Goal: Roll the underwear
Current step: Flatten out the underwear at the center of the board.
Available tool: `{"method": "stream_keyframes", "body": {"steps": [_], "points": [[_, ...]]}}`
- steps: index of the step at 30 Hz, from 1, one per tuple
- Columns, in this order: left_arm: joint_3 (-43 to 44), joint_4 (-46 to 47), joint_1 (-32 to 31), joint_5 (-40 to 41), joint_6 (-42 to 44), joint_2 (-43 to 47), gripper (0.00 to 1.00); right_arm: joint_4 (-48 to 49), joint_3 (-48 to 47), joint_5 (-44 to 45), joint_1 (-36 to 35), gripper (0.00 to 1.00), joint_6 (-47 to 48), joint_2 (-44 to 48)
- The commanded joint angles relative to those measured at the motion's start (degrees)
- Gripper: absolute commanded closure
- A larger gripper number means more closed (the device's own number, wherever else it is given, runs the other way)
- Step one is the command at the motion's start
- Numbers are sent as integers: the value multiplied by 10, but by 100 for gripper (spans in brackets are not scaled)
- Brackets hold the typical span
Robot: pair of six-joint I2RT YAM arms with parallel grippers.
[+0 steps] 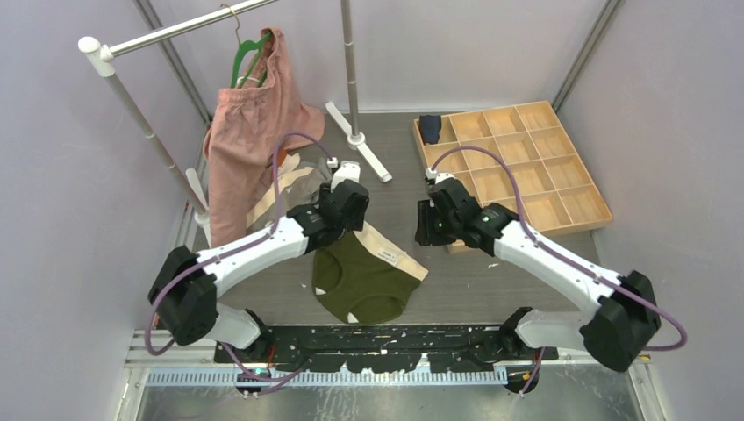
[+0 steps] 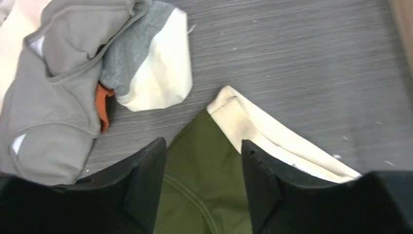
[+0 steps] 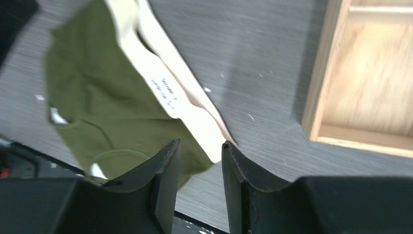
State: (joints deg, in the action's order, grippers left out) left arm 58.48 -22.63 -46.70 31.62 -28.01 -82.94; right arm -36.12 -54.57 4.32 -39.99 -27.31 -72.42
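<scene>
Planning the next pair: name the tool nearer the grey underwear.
Left. The left tool is beside the grey underwear; the right tool is across the olive pair, by the wooden tray.

An orange garment (image 2: 101, 105) is mostly buried under grey underwear (image 2: 53, 97); the olive pair's (image 3: 97, 97) waistband print (image 3: 165, 90) seems lettering, unreadable.

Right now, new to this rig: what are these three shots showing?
Two robot arms are bolted at a table's near edge. The wide picture comes from a camera above and behind them. The other two come from a camera on each wrist, looking past its black fingers. The left tool and right tool are both open and hold nothing. Olive underwear lies spread on the table, with one tool near each end of its cream waistband. Beside it are a grey pile and a wooden tray with one navy piece in a corner compartment. A pink garment hangs behind.
</scene>
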Motion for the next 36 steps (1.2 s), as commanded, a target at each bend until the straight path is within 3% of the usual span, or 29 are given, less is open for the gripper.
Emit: {"method": "stream_keyframes", "body": {"steps": [1, 4, 9, 11, 20, 29, 36], "points": [[-43, 50, 3, -96, -15, 55, 48, 96, 39, -46, 0, 57, -6, 61], [-81, 93, -1, -162, -27, 53, 63, 115, 48, -89, 4, 58, -34, 65], [-120, 165, -3, -211, -40, 26, 92, 150, 66, -124, 2, 75, -106, 39], [-122, 181, -2, -209, -42, 9, 99, 178, 83, -137, -6, 81, -130, 28], [-97, 187, 5, -185, -46, -59, 99, 183, 109, -47, -60, 90, -163, -37], [-103, 185, 17, -162, -49, -91, 99, 123, 105, 25, -71, 91, -142, -78], [-114, 195, 28, -161, -44, -104, 99, 95, 126, 32, -75, 91, -145, -71]]}}
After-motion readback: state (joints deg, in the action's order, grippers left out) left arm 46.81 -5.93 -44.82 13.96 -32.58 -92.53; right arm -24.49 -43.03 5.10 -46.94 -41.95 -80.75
